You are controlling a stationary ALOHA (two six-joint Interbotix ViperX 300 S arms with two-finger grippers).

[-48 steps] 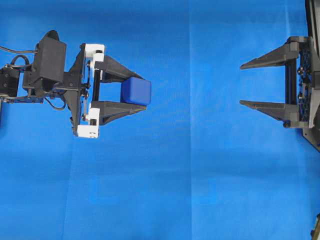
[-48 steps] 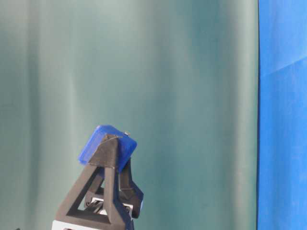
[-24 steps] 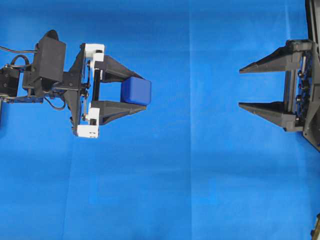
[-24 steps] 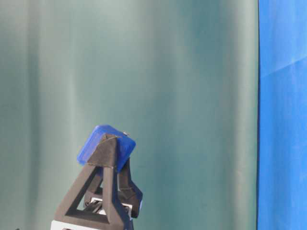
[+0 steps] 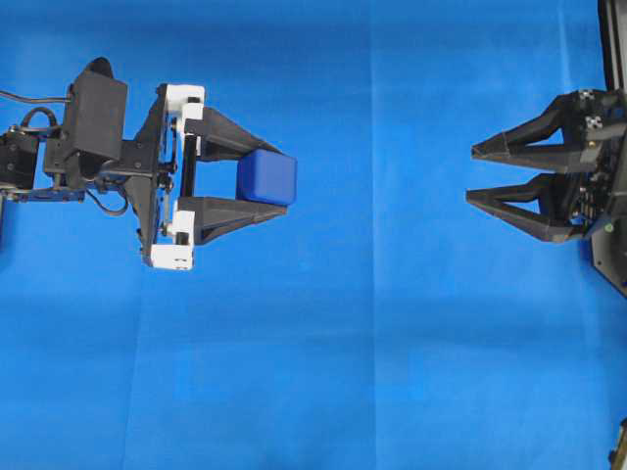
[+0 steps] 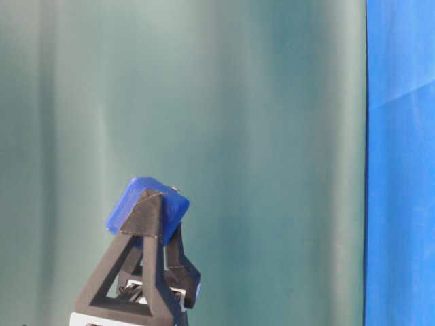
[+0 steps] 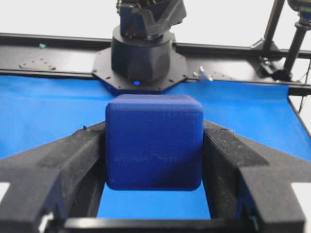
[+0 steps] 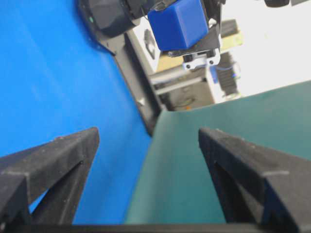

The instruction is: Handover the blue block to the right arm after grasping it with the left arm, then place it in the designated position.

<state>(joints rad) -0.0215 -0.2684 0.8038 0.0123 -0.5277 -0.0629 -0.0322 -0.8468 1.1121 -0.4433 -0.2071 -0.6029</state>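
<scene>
My right arm's body is cut off at the overhead frame edge — only its gripper (image 5: 472, 174) shows, jaws spread wide and empty. My left gripper (image 5: 284, 181) grips the blue block (image 5: 267, 177) at its fingertips, above the blue cloth (image 5: 372, 372), well apart from the right. Since a second ago the right gripper has rolled — its fingers now look closer together.

Overhead straight down on blue cloth (image 5: 372, 372), table-level side-on, close, wrist views facing each other, all sharing the blue block (image 5: 266, 178).

Left gripper (image 5: 274, 181) clamped; right gripper (image 5: 472, 174) fingers spread.
</scene>
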